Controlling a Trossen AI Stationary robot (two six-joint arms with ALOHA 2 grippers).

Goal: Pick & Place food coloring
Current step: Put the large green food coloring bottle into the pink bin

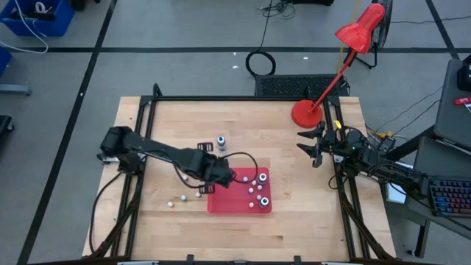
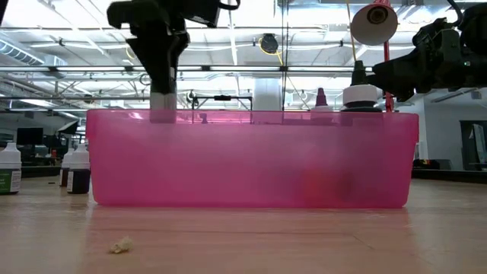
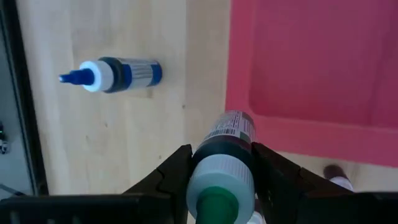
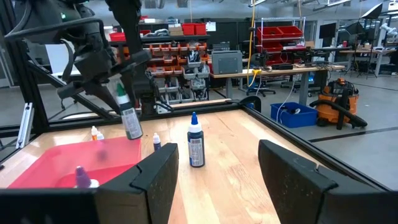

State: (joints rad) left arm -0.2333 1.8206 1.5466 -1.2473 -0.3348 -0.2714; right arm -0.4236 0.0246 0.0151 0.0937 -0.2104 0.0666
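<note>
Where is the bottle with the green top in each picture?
High view: hidden under the left gripper, at the red tray's left edge.
Low view: top left, only a blurry pale bit under that gripper, above the tray's wall.
Left wrist view: bottom middle, the green-top bottle clamped in the gripper.
Right wrist view: left of middle, hanging by the tray.
Shared landmark: the red tray.

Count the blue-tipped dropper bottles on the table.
1. The blue-tipped dropper bottle stands upright on bare wood, apart from the red plastic tray. Other bottles' tips are too small to tell, so more may exist.
</note>
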